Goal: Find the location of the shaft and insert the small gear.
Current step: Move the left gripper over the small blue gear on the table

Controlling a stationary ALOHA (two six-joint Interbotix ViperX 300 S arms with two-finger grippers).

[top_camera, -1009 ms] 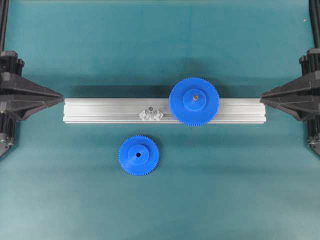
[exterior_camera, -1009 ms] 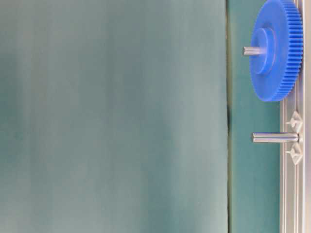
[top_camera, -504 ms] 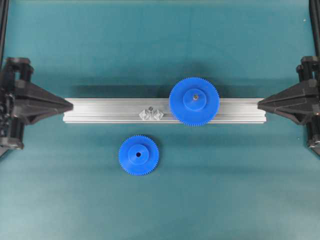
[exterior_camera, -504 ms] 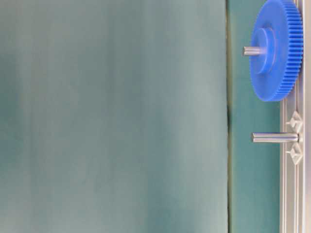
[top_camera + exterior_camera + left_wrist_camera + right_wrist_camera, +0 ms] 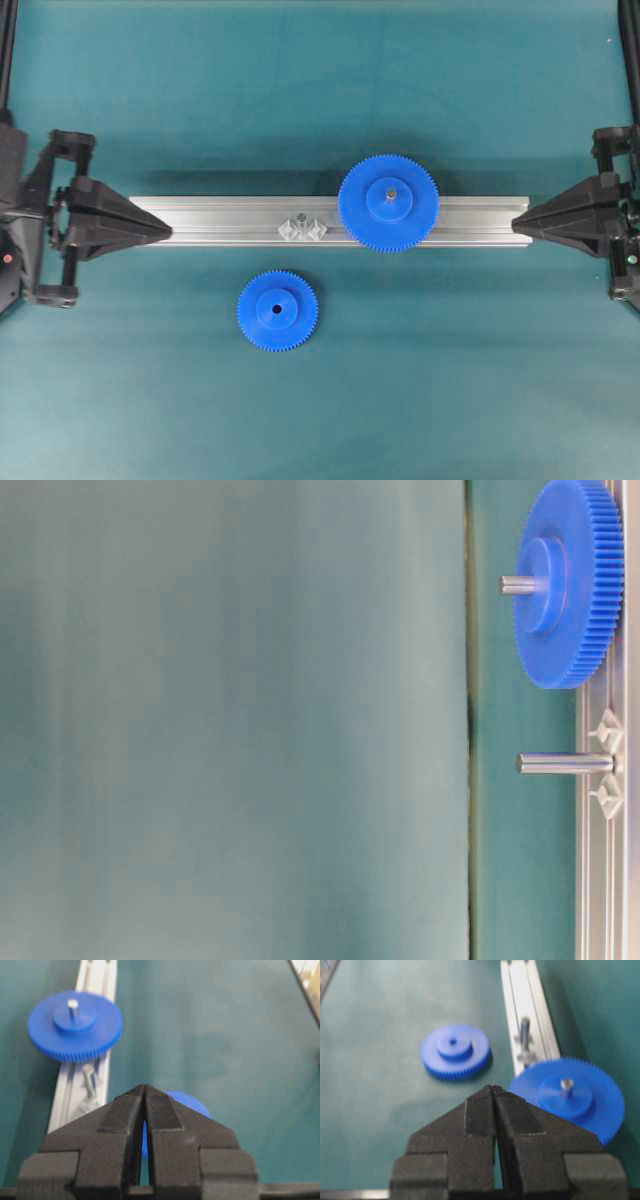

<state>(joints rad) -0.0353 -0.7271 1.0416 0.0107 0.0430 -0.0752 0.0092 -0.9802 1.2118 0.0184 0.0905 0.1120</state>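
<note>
Both grippers' jaws are pressed together, holding nothing. The small gear [image 5: 192, 1105] sits just beyond the left gripper [image 5: 145, 1091], mostly hidden. The shaft [image 5: 524, 1027] stands blurred beyond the right gripper [image 5: 492, 1091].

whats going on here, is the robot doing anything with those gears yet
Nothing is held yet. The small blue toothed plastic gear lies loose on the teal table, in front of the silver aluminium rail. The short silvery shaft stands bare on that rail, beside the larger blue gear already sitting on its own pin. The left gripper and right gripper are both shut, one at each end of the rail.
</note>
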